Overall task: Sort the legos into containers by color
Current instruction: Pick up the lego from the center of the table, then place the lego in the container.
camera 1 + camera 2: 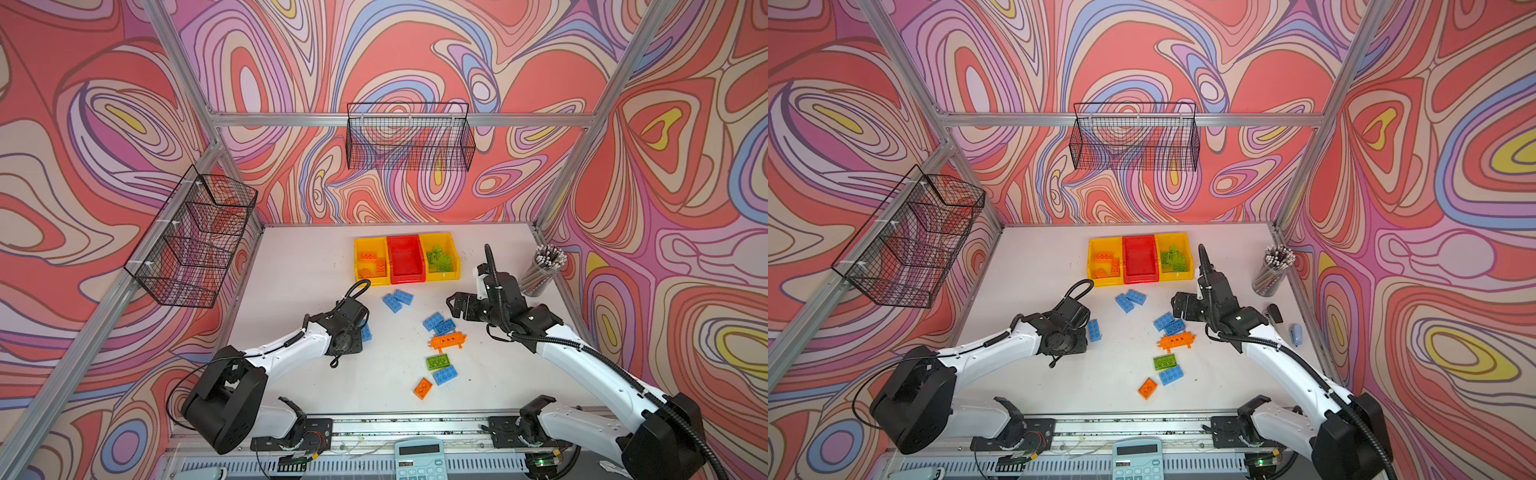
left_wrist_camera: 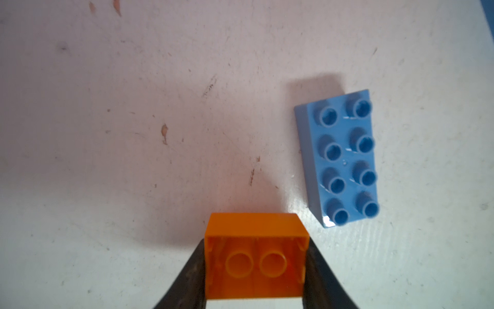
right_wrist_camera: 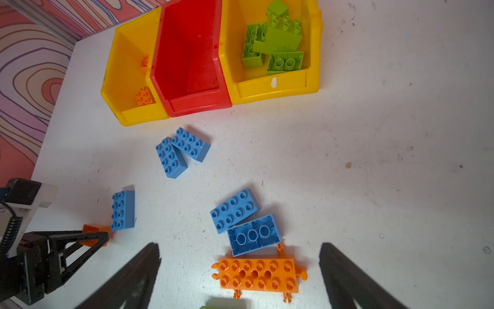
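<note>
White tabletop, scuffed, carrying all items. Containers: three open bins joined in a row at the far middle of the tabletop. Left yellow bin: several orange bricks, two of them showing in the right wrist view. Red bin, between the two yellow ones: its red floor fully visible. Right yellow bin: a heap of lime green bricks, some studs up, some on their sides or underside up. Left tool: clamped on a small orange brick, one jaw on each side, hollow underside facing the wrist camera; it sits just beside a lone blue brick lying studs up; whether the held brick touches the tabletop cannot be told. Right tool: jaws spread wide, nothing between them, above a cluster near the tabletop's middle. Cluster: long pronged orange piece, touching an upturned blue brick, which touches a studs-up blue brick. Other loose legos: blue pair touching, just in front of the bins; green brick beside another blue brick; small orange brick nearest the front edge.
</note>
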Controlling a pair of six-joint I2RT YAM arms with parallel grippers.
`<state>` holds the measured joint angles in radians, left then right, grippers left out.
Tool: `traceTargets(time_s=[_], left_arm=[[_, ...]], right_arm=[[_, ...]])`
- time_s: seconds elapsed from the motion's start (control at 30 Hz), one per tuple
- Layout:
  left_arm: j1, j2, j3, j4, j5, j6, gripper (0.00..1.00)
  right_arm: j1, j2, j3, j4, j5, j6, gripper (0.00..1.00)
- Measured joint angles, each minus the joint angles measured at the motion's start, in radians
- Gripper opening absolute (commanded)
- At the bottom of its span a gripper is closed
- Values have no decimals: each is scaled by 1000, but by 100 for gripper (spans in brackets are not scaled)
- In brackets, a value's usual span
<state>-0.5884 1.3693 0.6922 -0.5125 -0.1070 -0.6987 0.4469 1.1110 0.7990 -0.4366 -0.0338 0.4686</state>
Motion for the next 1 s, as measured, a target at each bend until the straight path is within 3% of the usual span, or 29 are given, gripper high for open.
traceTargets(time_s=[0.2, 0.37, 0.57, 1.0], left_arm=[[0, 7, 21, -15, -13, 16, 27], [16, 44, 143, -31, -26, 49, 28], [72, 153, 383, -28, -26, 103, 28], [157, 614, 983, -39, 0, 173, 30]], right_arm=[[0, 6, 0, 0, 0, 0, 98], [0, 6, 0, 0, 1, 0, 98], [0, 6, 0, 0, 3, -1, 98], [0, 8, 9, -8, 31, -13, 98]])
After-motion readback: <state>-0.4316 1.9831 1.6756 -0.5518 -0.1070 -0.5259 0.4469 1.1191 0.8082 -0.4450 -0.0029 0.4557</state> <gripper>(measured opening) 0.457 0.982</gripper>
